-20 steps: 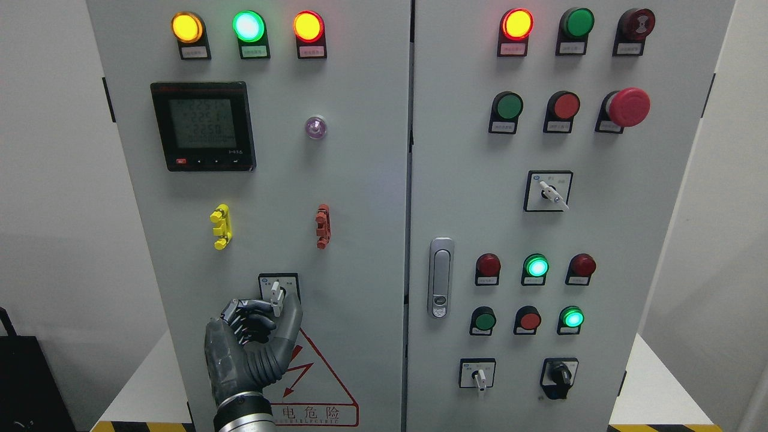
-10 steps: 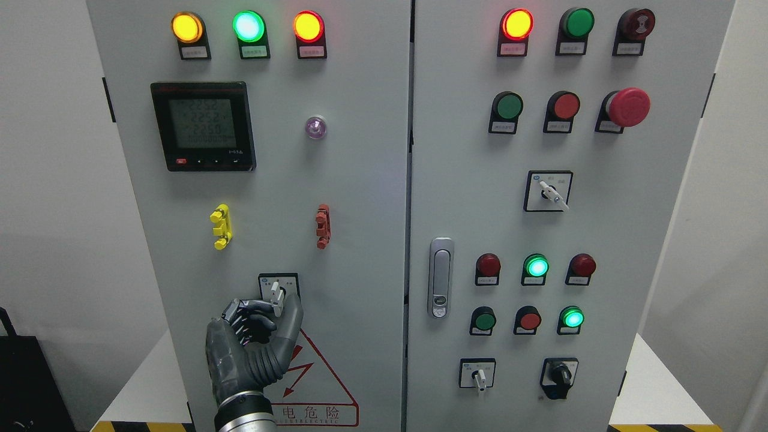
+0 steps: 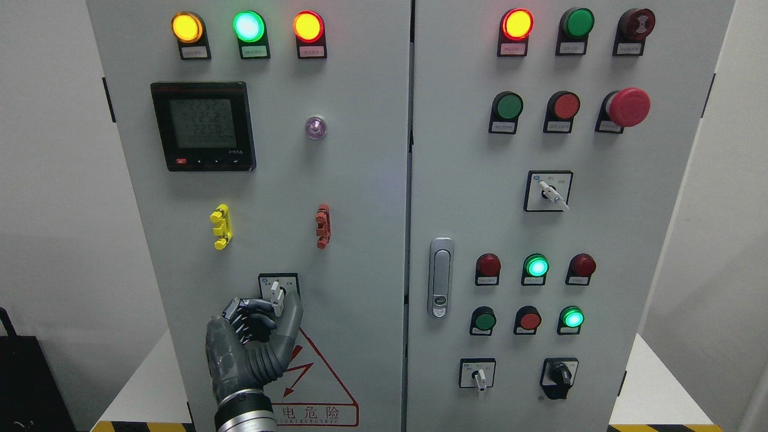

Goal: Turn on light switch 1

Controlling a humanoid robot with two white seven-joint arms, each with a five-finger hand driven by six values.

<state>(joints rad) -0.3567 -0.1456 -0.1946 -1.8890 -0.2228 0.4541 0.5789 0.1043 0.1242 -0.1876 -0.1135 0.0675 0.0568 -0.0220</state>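
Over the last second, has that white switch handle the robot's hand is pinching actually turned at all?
No. The white switch handle points the same way inside its square plate, and the left hand sits in the same spot above the red warning triangle.

The cabinet (image 3: 360,180) is plain pale grey. Its top left lamps glow amber (image 3: 187,27), green (image 3: 248,26) and orange-red (image 3: 308,26). The meter (image 3: 203,126) is black with a grey screen. One clip is yellow (image 3: 221,226), the other brick red (image 3: 323,225). The warning triangle (image 3: 321,372) is red-outlined. The mushroom button (image 3: 629,107) is red. The left hand (image 3: 252,348) is dark grey.
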